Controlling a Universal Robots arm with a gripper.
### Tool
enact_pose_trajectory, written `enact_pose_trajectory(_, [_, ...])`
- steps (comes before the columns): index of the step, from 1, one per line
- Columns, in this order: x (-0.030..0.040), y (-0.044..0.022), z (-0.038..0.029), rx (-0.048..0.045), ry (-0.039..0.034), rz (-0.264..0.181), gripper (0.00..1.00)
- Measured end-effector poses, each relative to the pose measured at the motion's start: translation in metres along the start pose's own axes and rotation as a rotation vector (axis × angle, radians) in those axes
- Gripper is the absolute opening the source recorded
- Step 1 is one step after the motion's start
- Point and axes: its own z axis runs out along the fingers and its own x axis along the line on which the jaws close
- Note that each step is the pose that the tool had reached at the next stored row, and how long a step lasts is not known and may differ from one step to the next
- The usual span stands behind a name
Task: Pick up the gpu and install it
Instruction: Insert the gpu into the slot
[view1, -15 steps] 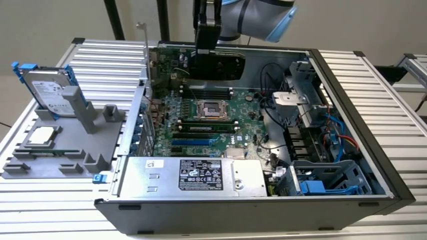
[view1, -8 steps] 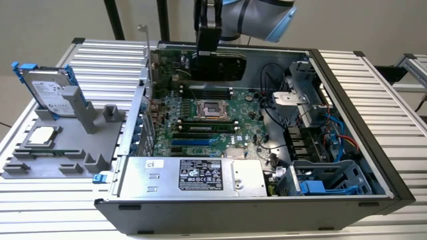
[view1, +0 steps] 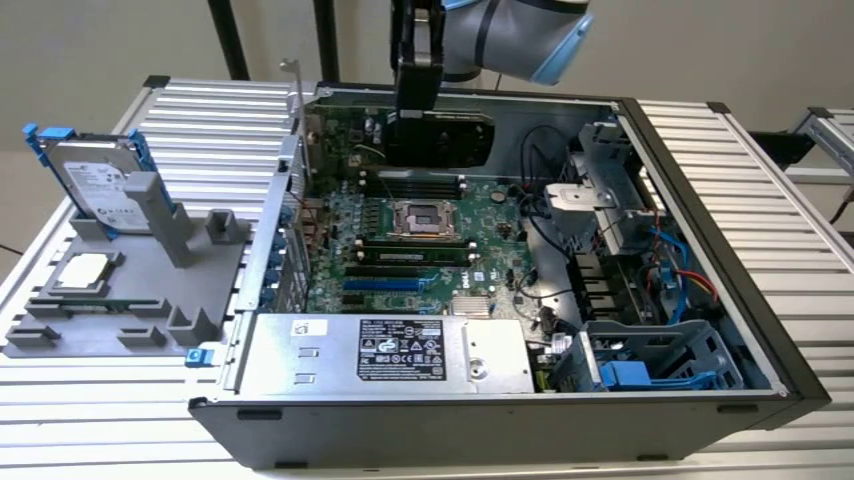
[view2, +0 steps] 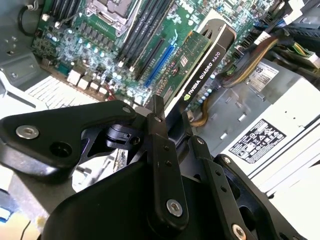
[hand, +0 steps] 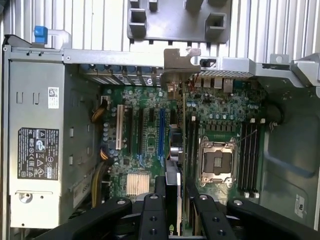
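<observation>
Black gpu (view1: 438, 140) clamped edge-on between gripper (view1: 419, 112) fingers, hanging upright over motherboard (view1: 340, 270) inside open case (view1: 467, 425), toward its far wall in exterior view. White lettering along gpu's edge in second wrist view. Power supply (view1: 294, 350): printed black label, white sticker. Hard drive (view1: 94, 180), white label, outside case.

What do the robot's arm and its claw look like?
The arm is a fat round tube, shiny silver-grey, with a light blue cap on its joint. The gripper is all black. It is made of flat bars linked a bit like scissors, with long thin fingers and little silver bolts at the hinges.
</observation>
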Motion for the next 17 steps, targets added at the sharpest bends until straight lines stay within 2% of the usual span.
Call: enact_pose_trajectory(17, [0.0001, 0.0000, 0.0037, 0.0015, -0.0001, 0.009, 0.00])
